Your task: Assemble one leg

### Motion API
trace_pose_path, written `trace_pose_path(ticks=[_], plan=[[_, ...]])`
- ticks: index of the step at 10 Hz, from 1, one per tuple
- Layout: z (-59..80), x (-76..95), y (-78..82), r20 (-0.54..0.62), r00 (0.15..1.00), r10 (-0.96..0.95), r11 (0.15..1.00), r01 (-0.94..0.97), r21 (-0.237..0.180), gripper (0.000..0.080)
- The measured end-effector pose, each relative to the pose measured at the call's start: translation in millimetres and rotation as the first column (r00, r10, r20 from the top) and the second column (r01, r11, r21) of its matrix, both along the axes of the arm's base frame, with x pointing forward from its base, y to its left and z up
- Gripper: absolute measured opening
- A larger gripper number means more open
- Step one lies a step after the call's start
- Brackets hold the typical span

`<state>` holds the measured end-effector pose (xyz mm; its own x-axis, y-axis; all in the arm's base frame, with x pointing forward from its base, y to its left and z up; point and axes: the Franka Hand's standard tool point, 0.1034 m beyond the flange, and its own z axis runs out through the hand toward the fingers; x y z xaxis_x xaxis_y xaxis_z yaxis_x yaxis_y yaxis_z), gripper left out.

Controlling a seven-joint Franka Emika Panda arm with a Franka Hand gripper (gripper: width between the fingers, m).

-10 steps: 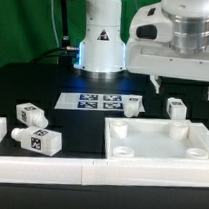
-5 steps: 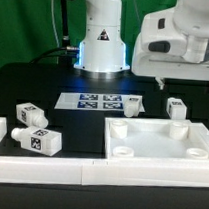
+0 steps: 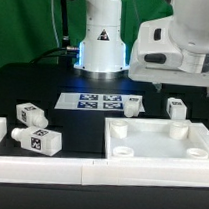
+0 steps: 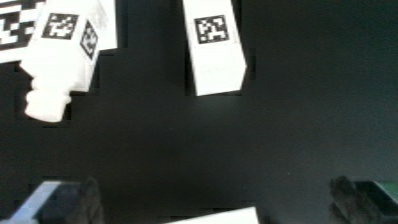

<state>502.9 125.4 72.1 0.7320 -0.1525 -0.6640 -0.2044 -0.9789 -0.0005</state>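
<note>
**Approach to a leg.** The gripper (image 4: pixel 214 198) is hanging above the black table (image 3: pixel 23 88) in the upper right of the exterior frame. Its fingers (image 4: pixel 63 198) are standing well apart and gripping nothing.

Two pieces are lying below it, behind the tabletop (image 3: pixel 160 146):
- **The leg** (image 3: pixel 175 107) is lying toward the exterior view's right.
- **A second leg** (image 3: pixel 134 104) is lying just beside the marker board (image 3: pixel 93 100).

Two further legs (image 3: pixel 40 140) are resting at the lower left. No leg is yet seated in the tabletop.

**Suggested practice (a judgement):** centre the spread fingers over one leg only, align them across its flat long sides, and come down clear of its neighbour.

**Materials:** the legs are showing as chunky, hard white plastic blocks bearing black-and-white square tags. Their smooth faces are probably offering modest grip, so a squeeze at mid-length is looking safest. The table surface is reading as matte.
</note>
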Motion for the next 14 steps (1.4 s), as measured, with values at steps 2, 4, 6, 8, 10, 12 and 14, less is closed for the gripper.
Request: trace_pose_path(ticks=[2,4,6,8,10,12,14], plan=[[-22.2,-20.5,8.6,-0.09,0.995,0.038,0.999,-0.035,0.034,0.0649],[-27.5,-20.7,9.5,-0.084,0.996,0.04,0.999,-0.038,0.025,0.0649],[-28.1,-20.6,8.3,-0.084,0.996,0.038,0.999,-0.036,0.025,0.0649],[-38.2,-29.3,6.9,-0.112,0.993,0.024,0.999,-0.021,0.028,0.0649],[-47.5,-53.3,15.0,-0.164,0.986,0.013,1.0,-0.008,0.027,0.0649],[-49.2,-60.1,20.5,-0.172,0.985,0.035,0.999,-0.032,0.022,0.0649],[-49.5,-59.9,19.3,-0.173,0.984,0.032,0.999,-0.029,0.023,0.0649]])
